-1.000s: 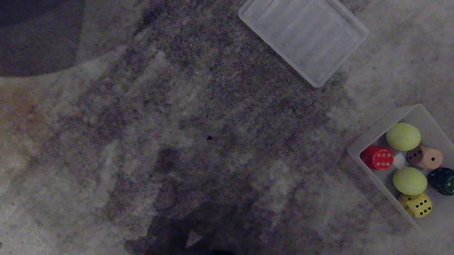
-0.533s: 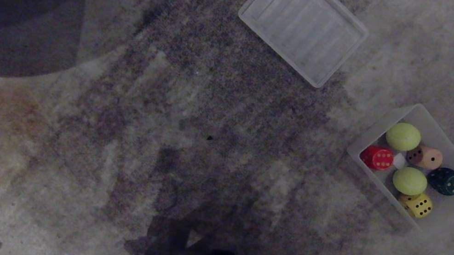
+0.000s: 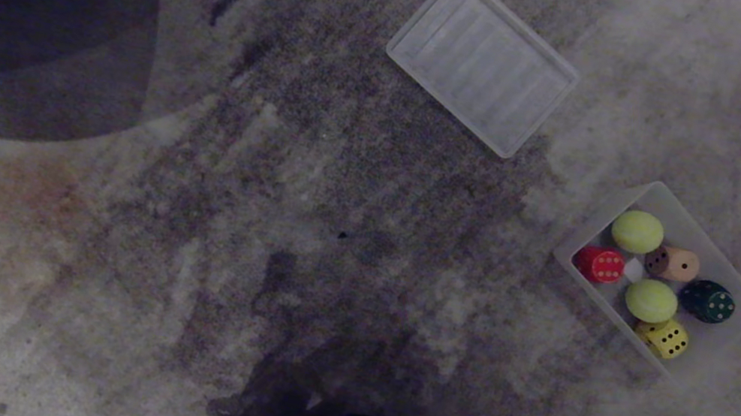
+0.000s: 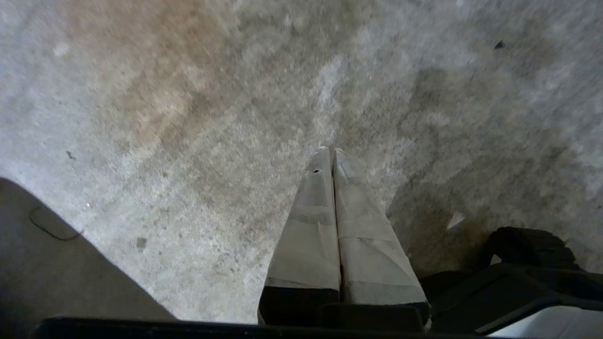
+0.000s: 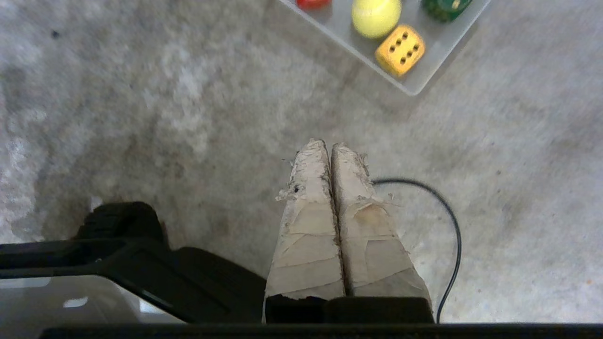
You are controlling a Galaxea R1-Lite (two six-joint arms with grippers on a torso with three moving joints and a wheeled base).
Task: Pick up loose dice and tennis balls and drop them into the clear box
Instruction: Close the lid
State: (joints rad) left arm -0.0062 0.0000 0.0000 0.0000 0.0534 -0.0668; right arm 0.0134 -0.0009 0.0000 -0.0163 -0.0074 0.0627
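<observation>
Both arms are parked high and pointing down at the rug [image 3: 315, 175], neither near any object.

Right gripper [image 5: 327, 148]: taped fingers pressed flat together, closed on nothing. Left gripper [image 4: 328, 153]: same, fingers shut with no gap and nothing between them.

The clear box [image 3: 586, 240] sits on the rug ahead of the right gripper and off to its outer side, well apart from it. In the right wrist view only the box's near corner shows, beyond the fingertips. The left gripper has only bare rug under and ahead of it, so the right arm is clearly the nearer one to the box.

The box's long axis runs diagonally, its near end angled toward the robot's right.

Inside the box:
- two tennis balls [image 3: 638, 231]
- red die [image 3: 599, 264]
- tan die [image 3: 672, 263]
- dark green die [image 3: 707, 301]
- yellow die [image 3: 663, 338], in the corner nearest the right gripper

No die or ball shows loose on the rug in any view, so the task looks done or close to it.

The flat ribbed lid [image 3: 482, 61] lies apart, farther ahead and toward the middle. A black cable [image 5: 443, 207] loops on the rug just beside the right gripper. If that arm reaches for the box, the cable could snag.
</observation>
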